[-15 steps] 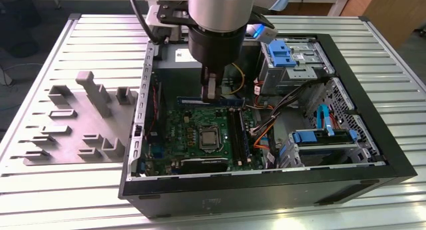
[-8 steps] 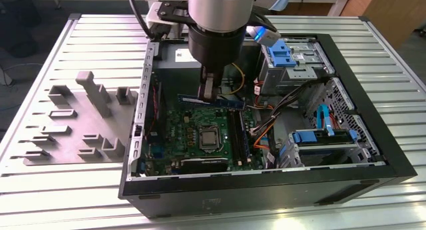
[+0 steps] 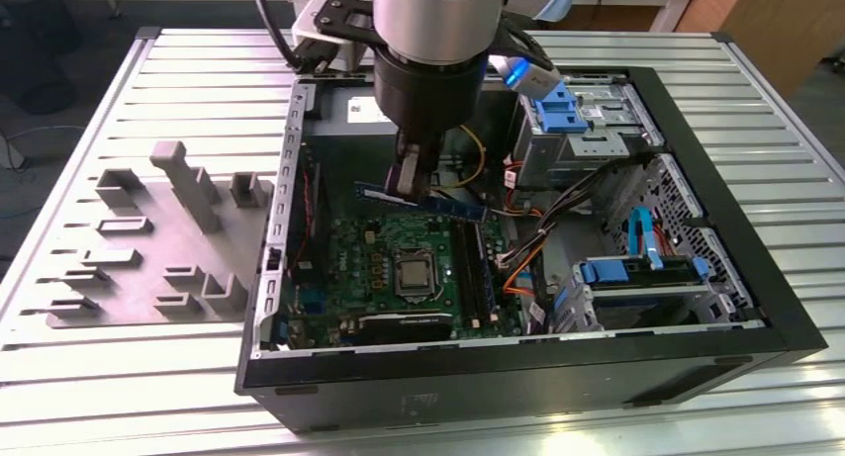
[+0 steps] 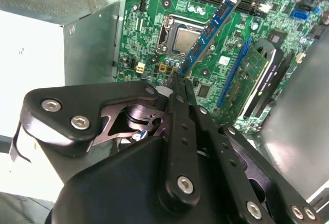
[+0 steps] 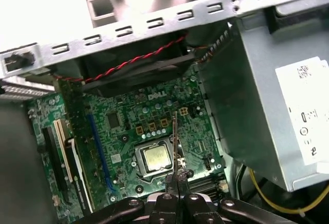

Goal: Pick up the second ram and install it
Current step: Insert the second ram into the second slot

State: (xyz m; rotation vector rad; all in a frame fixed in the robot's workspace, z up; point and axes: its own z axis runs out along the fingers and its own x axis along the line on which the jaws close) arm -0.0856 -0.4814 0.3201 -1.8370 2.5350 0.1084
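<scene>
My gripper (image 3: 414,184) hangs inside the open computer case, shut on the second ram (image 3: 425,202), a long blue-green stick held level partway along its length above the green motherboard (image 3: 383,253). The dark memory slots (image 3: 473,268) lie below it, toward the exterior view's right of the processor socket (image 3: 415,274). In the second wrist view the ram (image 4: 211,31) juts out from my gripper (image 4: 180,82) over the socket (image 4: 180,36). The first wrist view has the ram (image 5: 175,136) edge-on, rising from my gripper (image 5: 178,175).
The grey power supply box (image 5: 288,106) sits close beside the gripper at the case's far end. Blue drive brackets (image 3: 561,105) and bundled cables (image 3: 528,248) fill the exterior view's right side. A grey fixture block (image 3: 158,238) stands outside the case wall (image 3: 284,228).
</scene>
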